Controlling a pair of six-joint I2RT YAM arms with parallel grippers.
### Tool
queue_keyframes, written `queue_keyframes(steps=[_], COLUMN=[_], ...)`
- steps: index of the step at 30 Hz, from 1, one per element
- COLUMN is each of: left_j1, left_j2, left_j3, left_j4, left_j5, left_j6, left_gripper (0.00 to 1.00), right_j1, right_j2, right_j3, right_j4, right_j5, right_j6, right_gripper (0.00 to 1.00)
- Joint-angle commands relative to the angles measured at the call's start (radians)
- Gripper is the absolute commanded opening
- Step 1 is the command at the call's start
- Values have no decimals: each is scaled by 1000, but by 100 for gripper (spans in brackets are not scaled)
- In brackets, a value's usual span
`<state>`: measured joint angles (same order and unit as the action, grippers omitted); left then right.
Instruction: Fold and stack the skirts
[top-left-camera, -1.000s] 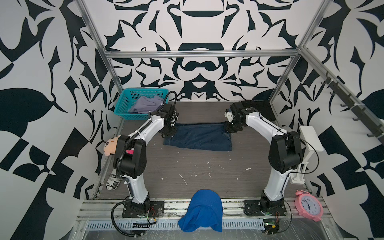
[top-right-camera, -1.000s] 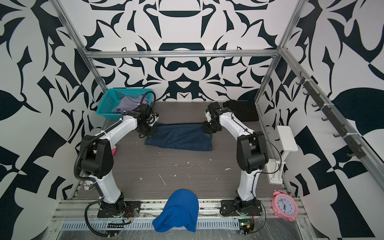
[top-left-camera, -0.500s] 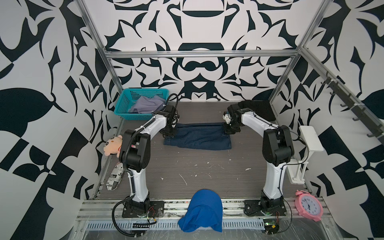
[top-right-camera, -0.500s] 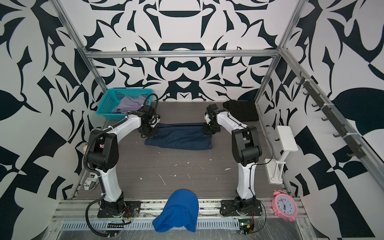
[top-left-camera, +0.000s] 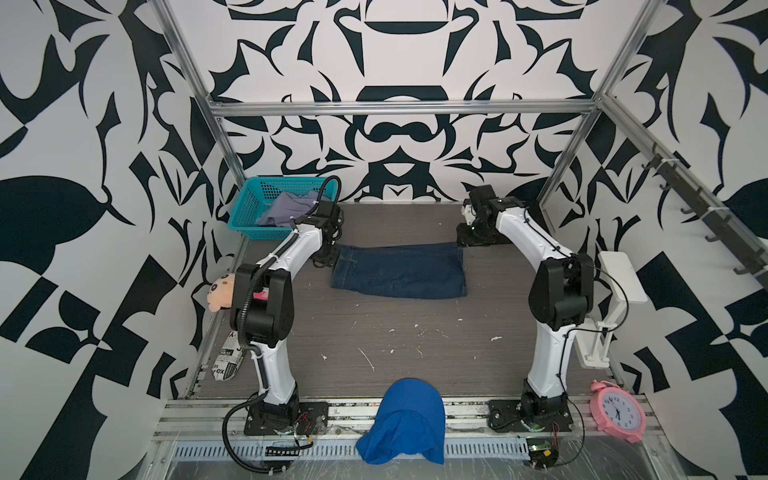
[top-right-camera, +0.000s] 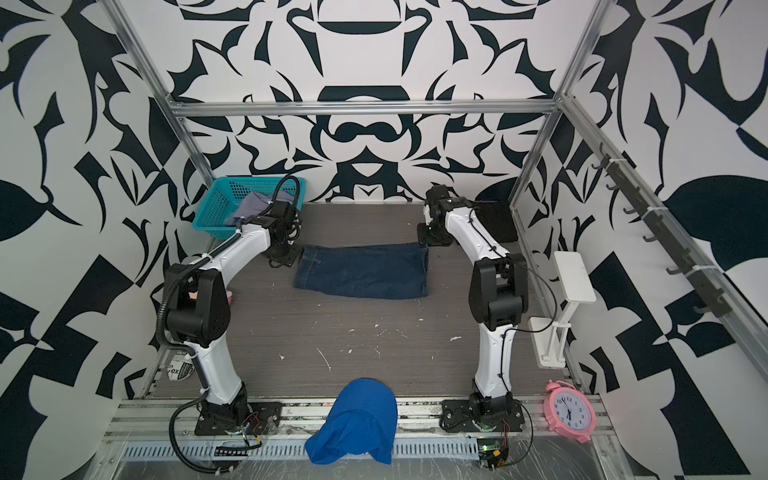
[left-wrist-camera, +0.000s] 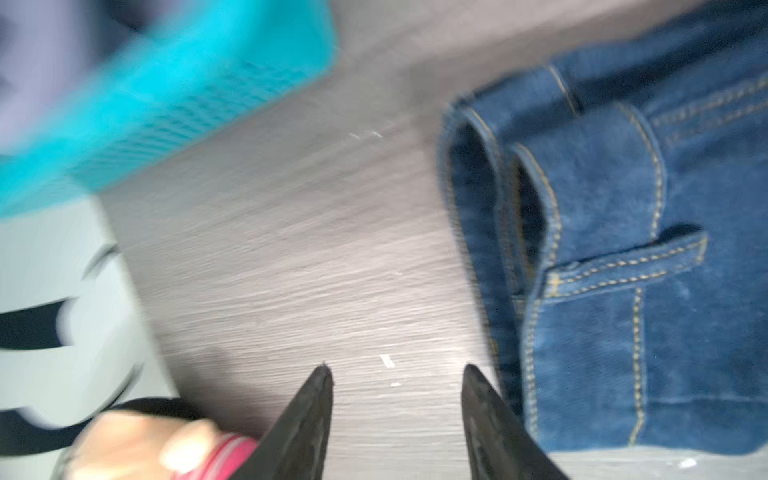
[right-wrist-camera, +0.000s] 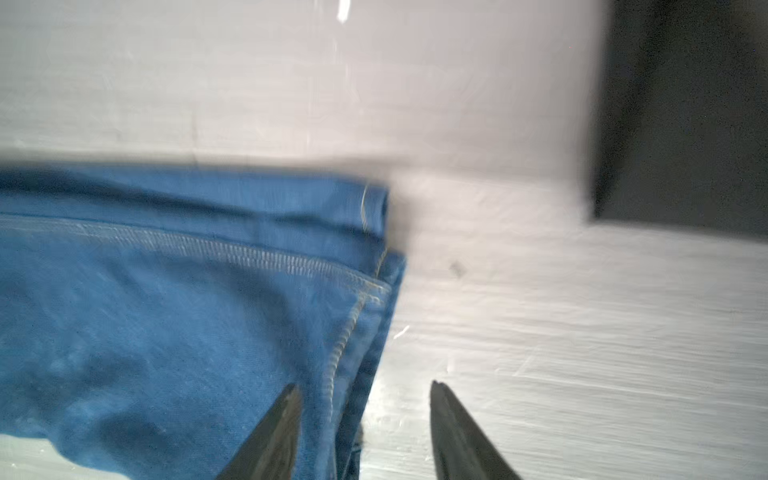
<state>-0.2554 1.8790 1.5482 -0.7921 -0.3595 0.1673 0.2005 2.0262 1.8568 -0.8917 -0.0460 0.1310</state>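
**Two claws open at the ends of a denim skirt**

The denim skirt (top-left-camera: 399, 272) lies folded flat toward the back of the desk (top-left-camera: 415, 345). The left claw (left-wrist-camera: 397, 368) is half open and empty, over bare desk just beside the waistband edge. The right claw (right-wrist-camera: 365, 384), also half open and empty, straddles the hem corner. The black skirt (top-right-camera: 496, 220) lies in the far right corner, and the lavender skirt (top-left-camera: 286, 208) is in the basket (top-left-camera: 249, 216). The desk just in front of the denim skirt is bare.

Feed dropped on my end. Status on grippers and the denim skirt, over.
Left gripper open, empty. Right gripper open at denim skirt corner. Skirt folded flat on table. Nothing blocking.
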Motion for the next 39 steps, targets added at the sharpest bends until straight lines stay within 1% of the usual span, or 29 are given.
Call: queue_keyframes(steps=[1,3,5,7,8,9,10,11,12,13,15,18,22,25,28,33,36,39], left_j1=[-2,-7,-29,-61,-78,-91,-98,-103,-104,-103,-103,-93,-39,9,41,45,45,45], left_j2=[-87,-124,-162,-201,-219,-232,-239,-238,-229,-215,-173,-111,-61,-57,-55,-62,-83,-132], left_j3=[44,37,14,-38,-78,-115,-146,-170,-184,-190,-194,-187,-225,-283,-324,-358,-351,-336], left_j4=[-35,-37,-37,9,56,106,149,197,230,251,290,301,329,348,358,377,364,344], left_j5=[-57,-35,0,49,89,147,186,212,248,271,272,274,293,304,310,308,304,300], left_j6=[-36,-73,-114,-146,-162,-168,-174,-194,-213,-221,-234,-238,-295,-350,-383,-391,-390,-398], left_gripper=[53,53,53,50,48,46,43,39,37,35,29,27,24,23,21,20,20,20], right_j1=[4,4,6,10,14,22,36,49,57,60,58,43,6,-8,-15,-15,-15,-15], right_j2=[-16,-61,-130,-221,-269,-306,-325,-332,-331,-329,-306,-236,-152,-136,-121,-92,-121,-192], right_j3=[68,41,-30,-153,-248,-325,-373,-406,-429,-452,-491,-501,-510,-546,-583,-605,-591,-568], right_j4=[-77,-58,-14,90,170,232,268,289,299,318,369,388,411,447,500,531,505,469], right_j5=[42,8,-56,-143,-187,-233,-262,-269,-256,-247,-229,-158,-122,-72,-64,-71,-75,-87], right_j6=[-1,13,30,72,109,140,155,164,172,174,175,136,127,144,158,164,160,153], right_gripper=[55,52,45,31,21,14,11,5,1,0,0,0,0,0,0,0,0,0])
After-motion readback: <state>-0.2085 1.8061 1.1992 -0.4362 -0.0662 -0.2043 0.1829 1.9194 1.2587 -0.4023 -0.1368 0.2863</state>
